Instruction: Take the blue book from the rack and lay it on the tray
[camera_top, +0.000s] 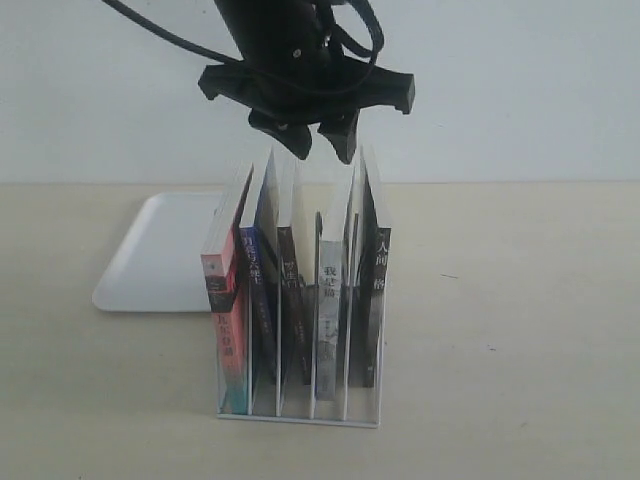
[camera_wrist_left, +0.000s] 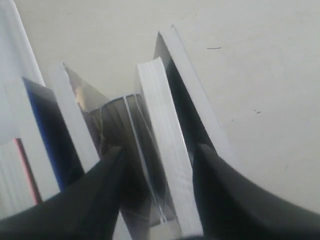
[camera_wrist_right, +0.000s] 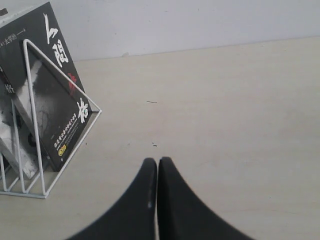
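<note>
While left pincer (camera_top: 320, 150) hangs wide above the rack (camera_top: 300, 417), gripping nothing | right pincer (camera_wrist_right: 157, 161) closed, empty

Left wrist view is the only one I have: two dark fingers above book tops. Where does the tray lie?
Observer: The tray lies flat on the table, behind the rack and to its left in the exterior view.
Operator: Which slot holds the blue book?
Observer: The blue book stands upright in the second slot from the left in the exterior view, next to the pink-spined book.
Operator: And the right arm?
Observer: The right gripper is shut with nothing in it. It is above the table, beside the end of the rack that holds the black-covered book.
</note>
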